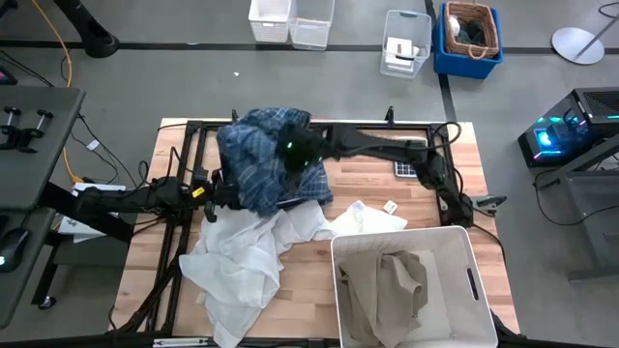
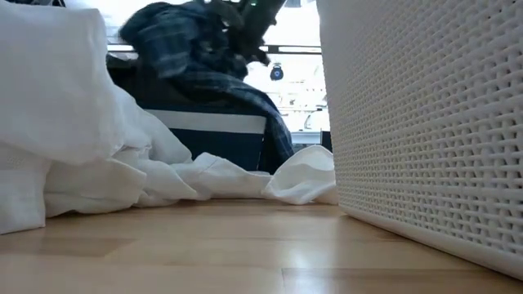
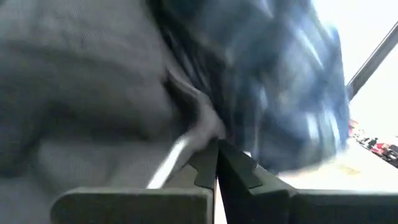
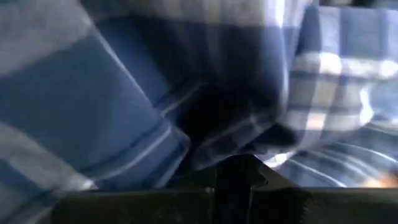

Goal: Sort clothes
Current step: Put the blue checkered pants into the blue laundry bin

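Note:
My right gripper (image 1: pixel 295 147) is shut on the blue-white plaid shirt (image 1: pixel 256 159), raised over the dark blue bin (image 2: pixel 212 135); the shirt also shows in the low view (image 2: pixel 176 41). My left gripper (image 1: pixel 208 188) is shut at the shirt's left edge, its fingertips (image 3: pixel 214 149) at a fold of dark grey cloth (image 3: pixel 93 93). White shirts (image 1: pixel 247 256) lie in a heap on the table in front of the bin. The beige-khaki piece (image 1: pixel 387 285) lies inside the large white bin (image 1: pixel 464 240). My right gripper pinches a bunched fold of the plaid shirt (image 4: pixel 217 140) between its two fingers, coming from the table's right. The shirt hangs below the fingers, and one tail (image 2: pixel 274 131) droops over the dark blue bin's front. Whether my left gripper touches the grey cloth, I cannot tell.
The large white bin (image 2: pixel 425 122) fills the table's near right. A black frame (image 1: pixel 387 128) runs along the far side. A small white tag (image 1: pixel 391 207) and a dark pad (image 1: pixel 404 170) lie right of the clothes. Bare wood (image 1: pixel 155 280) shows at the near left.

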You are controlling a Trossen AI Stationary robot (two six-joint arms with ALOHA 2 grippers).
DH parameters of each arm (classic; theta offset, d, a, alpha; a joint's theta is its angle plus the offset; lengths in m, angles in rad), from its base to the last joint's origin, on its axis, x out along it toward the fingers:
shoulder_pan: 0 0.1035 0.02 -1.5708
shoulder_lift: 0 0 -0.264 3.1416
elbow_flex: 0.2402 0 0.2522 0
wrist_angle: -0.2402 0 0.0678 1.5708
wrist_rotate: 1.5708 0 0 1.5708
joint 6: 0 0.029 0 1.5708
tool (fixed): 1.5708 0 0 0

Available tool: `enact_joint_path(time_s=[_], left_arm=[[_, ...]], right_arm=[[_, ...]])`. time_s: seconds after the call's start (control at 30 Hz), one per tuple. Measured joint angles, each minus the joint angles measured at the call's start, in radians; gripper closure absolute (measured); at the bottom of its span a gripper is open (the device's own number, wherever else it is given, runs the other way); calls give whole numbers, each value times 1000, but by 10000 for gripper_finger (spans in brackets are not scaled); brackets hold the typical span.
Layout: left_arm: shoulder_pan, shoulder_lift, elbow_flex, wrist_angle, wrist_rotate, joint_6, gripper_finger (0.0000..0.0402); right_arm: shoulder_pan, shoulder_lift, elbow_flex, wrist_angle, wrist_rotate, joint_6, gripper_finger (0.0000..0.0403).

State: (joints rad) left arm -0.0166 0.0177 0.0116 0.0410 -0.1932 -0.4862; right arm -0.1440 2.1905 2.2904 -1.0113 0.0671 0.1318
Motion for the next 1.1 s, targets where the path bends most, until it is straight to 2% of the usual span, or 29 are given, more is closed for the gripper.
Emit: enact_joint_path(time_s=[0.1,0.2,0.37,0.5,0.67,0.77,0.87,0.97,1.1], left_arm=[[0,0,0,-1,0,0,401],[0,1,0,-2,0,0,401],[0,0,0,0,0,0,401],[0,0,0,0,0,0,401],[0,0,0,0,0,0,401],[0,0,0,0,0,0,401],[0,0,0,0,0,0,401],[0,0,0,0,0,0,401],[0,0,0,1,0,0,401]], right_arm=[[28,16,-59,147,-19,15,402],[35,65,-112,209,-20,64,402],[-6,155,-212,216,-63,246,402],[-31,179,-286,222,-149,375,402],[-47,178,-321,123,-267,475,397],[-45,149,-313,109,-278,467,370],[-26,131,-260,85,-220,424,330],[-10,123,-175,67,-174,413,286],[14,118,-33,-2,-168,378,222]])
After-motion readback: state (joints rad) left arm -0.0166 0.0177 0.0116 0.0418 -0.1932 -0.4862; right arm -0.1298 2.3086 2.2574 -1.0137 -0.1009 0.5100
